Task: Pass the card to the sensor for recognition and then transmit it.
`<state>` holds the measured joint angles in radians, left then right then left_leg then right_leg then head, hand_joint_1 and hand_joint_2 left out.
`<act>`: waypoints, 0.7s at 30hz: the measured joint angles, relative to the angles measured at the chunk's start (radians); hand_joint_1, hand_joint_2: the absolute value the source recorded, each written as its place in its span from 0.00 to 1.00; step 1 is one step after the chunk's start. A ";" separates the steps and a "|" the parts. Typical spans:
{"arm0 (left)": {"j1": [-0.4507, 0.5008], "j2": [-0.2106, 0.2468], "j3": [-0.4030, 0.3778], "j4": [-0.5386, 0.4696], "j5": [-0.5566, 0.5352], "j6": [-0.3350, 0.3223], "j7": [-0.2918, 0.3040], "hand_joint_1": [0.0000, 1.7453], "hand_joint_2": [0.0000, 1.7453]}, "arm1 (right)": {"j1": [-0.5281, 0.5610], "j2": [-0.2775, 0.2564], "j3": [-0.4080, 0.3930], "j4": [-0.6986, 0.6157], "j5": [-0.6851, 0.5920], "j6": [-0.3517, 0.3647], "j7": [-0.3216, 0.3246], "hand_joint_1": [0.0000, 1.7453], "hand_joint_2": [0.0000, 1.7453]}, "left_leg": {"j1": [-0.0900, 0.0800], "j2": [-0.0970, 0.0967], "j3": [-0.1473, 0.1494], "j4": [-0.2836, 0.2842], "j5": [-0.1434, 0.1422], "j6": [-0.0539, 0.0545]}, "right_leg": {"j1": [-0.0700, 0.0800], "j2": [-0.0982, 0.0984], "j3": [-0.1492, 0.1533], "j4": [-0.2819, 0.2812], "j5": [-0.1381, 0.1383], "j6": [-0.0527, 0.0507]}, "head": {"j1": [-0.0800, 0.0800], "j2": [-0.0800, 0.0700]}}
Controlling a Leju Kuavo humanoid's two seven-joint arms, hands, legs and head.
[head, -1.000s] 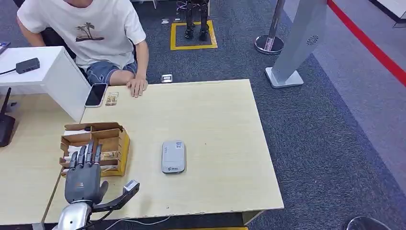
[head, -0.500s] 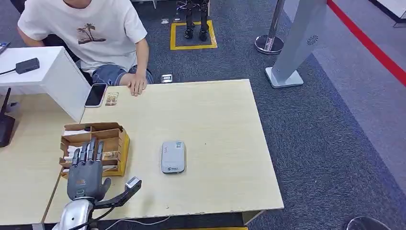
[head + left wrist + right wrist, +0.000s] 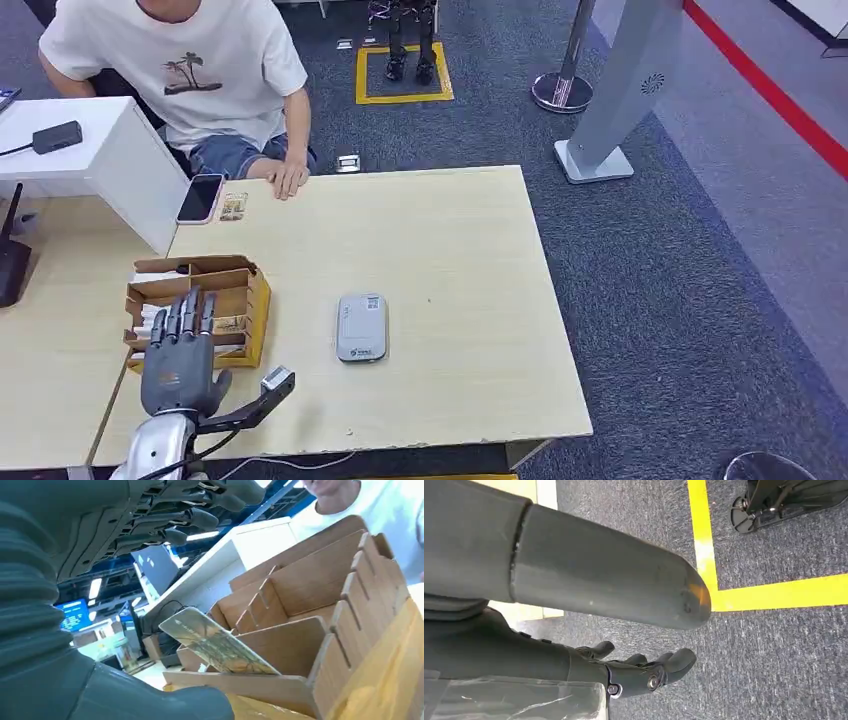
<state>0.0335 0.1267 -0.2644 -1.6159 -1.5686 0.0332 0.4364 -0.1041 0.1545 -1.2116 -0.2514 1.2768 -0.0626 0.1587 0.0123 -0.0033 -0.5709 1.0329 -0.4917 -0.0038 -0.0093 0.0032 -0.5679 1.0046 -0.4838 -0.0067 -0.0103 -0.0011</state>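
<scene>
moved: left hand (image 3: 178, 368) has eased forward a touch, away from the near edge of the tabletop (image 3: 450, 250) compared with a second ago. barely any shift over the last half second. the person (image 3: 180, 70) at the far side also shuffled a bit.

left hand: hovering right over the near side of the cardboard box (image 3: 200, 308), fingers (image 3: 200, 517) stretched out and apart, holding nothing as far as i can see.

card: the card (image 3: 215, 645) is propped at a slant in one of the box's slots, near side, just under the fingers and not touched yet.

sensor: small grey sensor (image 3: 361, 326) lies flat on the tabletop, off to the right of the box, well apart from it.

right hand: right hand (image 3: 644, 672) hangs down over the carpet, away from the box. fingers curled in a bit with nothing in them, but can't really tell if they're properly closed.

risk 1: the card is thin and leaning, so if the fingers come down flat they could just push it deeper into the slot or tip it over instead of pinching it.

risk 2: the box looks light, so catching a divider might drag or flip the whole thing.

risk 3: a weak pinch could let the card slip on the way from the box to the sensor.
</scene>
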 joint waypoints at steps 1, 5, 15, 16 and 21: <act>0.002 0.000 0.005 0.000 0.000 -0.001 0.000 0.00 1.00 | 0.000 0.000 0.000 0.000 0.000 0.000 0.000 0.00 0.00 | 0.000 0.000 0.000 0.000 0.000 0.000 | 0.000 0.000 0.000 0.000 0.000 0.000 | 0.000 0.000; 0.010 0.000 0.018 0.000 0.000 -0.004 0.000 0.00 1.00 | 0.000 0.000 0.000 0.000 0.000 0.000 0.001 0.00 0.00 | 0.000 0.000 0.000 0.000 0.000 0.000 | 0.000 0.000 0.000 0.000 0.000 0.000 | 0.000 0.000; 0.015 -0.001 0.034 0.000 0.000 -0.008 0.000 0.00 1.00 | 0.000 0.000 0.000 0.000 0.001 0.000 0.000 0.00 0.00 | 0.000 0.000 0.000 0.000 0.000 0.000 | 0.000 0.000 0.000 0.000 0.000 0.000 | 0.000 0.000; 0.015 -0.001 0.037 0.001 0.000 -0.008 0.000 0.00 1.00 | 0.000 0.000 0.000 0.000 0.001 0.000 0.000 0.00 0.00 | 0.000 0.000 0.000 0.000 0.000 0.000 | 0.000 0.000 0.000 0.000 0.000 0.000 | 0.000 0.000; 0.016 -0.002 0.048 0.003 0.000 -0.008 0.000 0.00 1.00 | 0.000 0.000 0.000 0.000 0.001 0.000 0.000 0.00 0.00 | 0.000 0.000 0.000 0.000 0.000 0.000 | 0.000 0.000 0.000 0.000 0.000 0.000 | 0.000 0.000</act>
<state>0.0492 0.1251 -0.2167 -1.6129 -1.5686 0.0248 0.4368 -0.1041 0.1545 -1.2112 -0.2518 1.2779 -0.0629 0.1587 0.0123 -0.0033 -0.5709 1.0329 -0.4916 -0.0038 -0.0093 0.0032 -0.5678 1.0046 -0.4838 -0.0067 -0.0103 -0.0011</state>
